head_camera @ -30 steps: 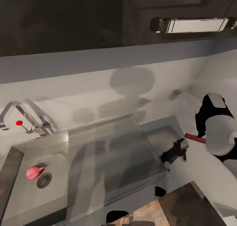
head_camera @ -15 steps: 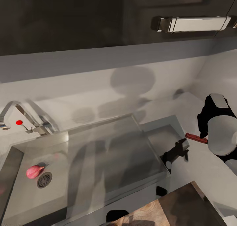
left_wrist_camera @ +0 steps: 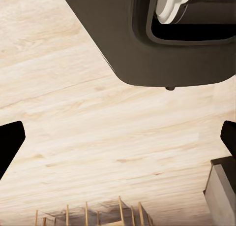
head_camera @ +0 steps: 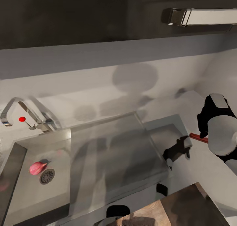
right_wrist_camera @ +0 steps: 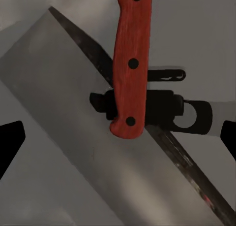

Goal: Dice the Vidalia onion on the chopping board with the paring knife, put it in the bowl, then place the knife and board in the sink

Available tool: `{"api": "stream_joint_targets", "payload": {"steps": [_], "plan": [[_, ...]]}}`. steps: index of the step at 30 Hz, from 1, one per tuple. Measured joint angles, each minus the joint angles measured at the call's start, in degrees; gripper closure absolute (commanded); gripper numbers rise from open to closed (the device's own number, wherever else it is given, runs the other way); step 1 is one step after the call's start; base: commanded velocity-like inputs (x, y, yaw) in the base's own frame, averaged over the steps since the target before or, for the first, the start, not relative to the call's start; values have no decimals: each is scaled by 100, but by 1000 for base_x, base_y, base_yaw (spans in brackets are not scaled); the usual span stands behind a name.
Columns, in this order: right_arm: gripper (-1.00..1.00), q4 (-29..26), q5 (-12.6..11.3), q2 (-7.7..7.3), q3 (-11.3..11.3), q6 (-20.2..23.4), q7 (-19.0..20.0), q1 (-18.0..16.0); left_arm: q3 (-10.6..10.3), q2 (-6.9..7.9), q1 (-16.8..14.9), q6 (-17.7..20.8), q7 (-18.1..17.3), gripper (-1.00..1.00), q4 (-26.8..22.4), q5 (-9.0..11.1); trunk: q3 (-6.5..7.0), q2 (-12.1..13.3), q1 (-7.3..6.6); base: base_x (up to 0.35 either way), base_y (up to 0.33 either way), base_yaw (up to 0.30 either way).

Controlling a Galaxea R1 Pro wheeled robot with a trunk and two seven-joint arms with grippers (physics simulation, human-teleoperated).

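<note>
Sink (head_camera: pixel 19 190): one onion (head_camera: pixel 37 168) beside the drain (head_camera: pixel 47 176). Right gripper (right_wrist_camera: pixel 118 132): fingers apart, knife (right_wrist_camera: pixel 129 58) handle between them, grip uncertain. Left gripper (left_wrist_camera: pixel 118 137): spread, empty.

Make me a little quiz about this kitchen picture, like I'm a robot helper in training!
1. True or false: the onion lies in the sink, right beside the drain.
2. What colour is the knob on the tap? A) blue B) red C) green
3. Fill in the gap: in the right wrist view, the paring knife has a ____ handle with black dots.

Key: 1 true; 2 B; 3 red.
</note>
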Motion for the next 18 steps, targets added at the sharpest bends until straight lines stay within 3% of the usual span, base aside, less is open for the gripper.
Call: {"api": "stream_joint_targets", "payload": {"steps": [5, 18], "plan": [[-100, 2, 7, -16, 1, 0, 121, 0, 1, 0, 0, 0, 0, -100, 25, 0, -44, 0, 0, 0, 0, 81], [-100, 2, 9, -222, 1, -6, 158, 0, 1, 2, 0, 0, 0, -100, 55, 0, -159, 0, 0, 0, 0, 79]]}}
